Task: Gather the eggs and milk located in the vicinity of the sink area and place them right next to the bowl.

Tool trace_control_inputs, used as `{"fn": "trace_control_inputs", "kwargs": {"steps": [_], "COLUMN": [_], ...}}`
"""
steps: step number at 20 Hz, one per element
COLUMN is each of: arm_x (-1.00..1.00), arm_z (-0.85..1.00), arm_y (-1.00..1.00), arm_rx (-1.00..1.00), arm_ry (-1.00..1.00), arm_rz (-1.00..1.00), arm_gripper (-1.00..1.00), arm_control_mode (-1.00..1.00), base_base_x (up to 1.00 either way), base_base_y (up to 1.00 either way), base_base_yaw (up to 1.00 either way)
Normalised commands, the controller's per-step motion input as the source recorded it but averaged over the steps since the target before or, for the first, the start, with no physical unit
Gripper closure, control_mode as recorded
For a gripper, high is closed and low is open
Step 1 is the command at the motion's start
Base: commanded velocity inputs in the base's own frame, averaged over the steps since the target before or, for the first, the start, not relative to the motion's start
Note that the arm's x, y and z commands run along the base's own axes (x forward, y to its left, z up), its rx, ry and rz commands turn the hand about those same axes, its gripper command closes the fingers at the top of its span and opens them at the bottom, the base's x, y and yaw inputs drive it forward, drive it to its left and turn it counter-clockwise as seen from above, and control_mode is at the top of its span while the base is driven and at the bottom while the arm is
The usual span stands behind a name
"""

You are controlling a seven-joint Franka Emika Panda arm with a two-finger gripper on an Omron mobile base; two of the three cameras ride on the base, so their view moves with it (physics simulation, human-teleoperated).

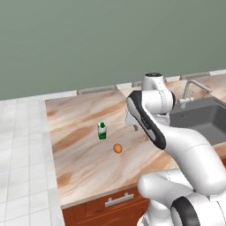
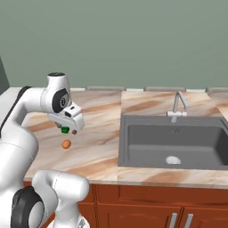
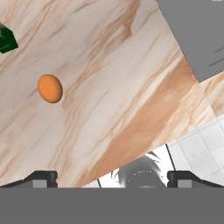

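Observation:
The egg (image 1: 117, 148) (image 2: 66, 144) (image 3: 50, 88) is small and orange and lies on the marbled wood counter (image 1: 84, 119). Just behind it stands the milk (image 1: 102, 131), a tiny white carton with a green top; in the hand view its green top (image 3: 6, 40) shows at the left edge. My gripper (image 3: 112, 179) hangs open above the counter, with nothing between its fingers. It is between the egg and the sink (image 1: 203, 119) (image 2: 171, 142). In the right base view my hand partly covers the milk (image 2: 65, 130). The bowl is out of view.
The dark grey sink has a slim silver tap (image 2: 178, 104) (image 1: 190, 90) behind it. The counter's left edge drops to a white tiled floor (image 1: 22, 154). A drawer with a metal handle (image 1: 119, 200) sits below the front edge.

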Motion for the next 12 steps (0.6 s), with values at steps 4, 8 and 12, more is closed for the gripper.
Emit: {"fn": "trace_control_inputs", "kwargs": {"steps": [4,8,12], "arm_x": [0.01,0.01,0.04], "arm_z": [-0.64,-0.45,-0.05], "arm_y": [0.19,0.38,0.4], "arm_rx": [0.2,0.15,0.01], "arm_ry": [0.0,0.01,0.2], "arm_rz": [0.3,0.37,0.31], "arm_gripper": [-1.0,-1.0,-1.0], "arm_control_mode": [-1.0,-1.0,-1.0], "base_base_x": [0.0,0.0,0.0], "base_base_y": [0.0,0.0,0.0], "base_base_yaw": [0.0,0.0,0.0]}}
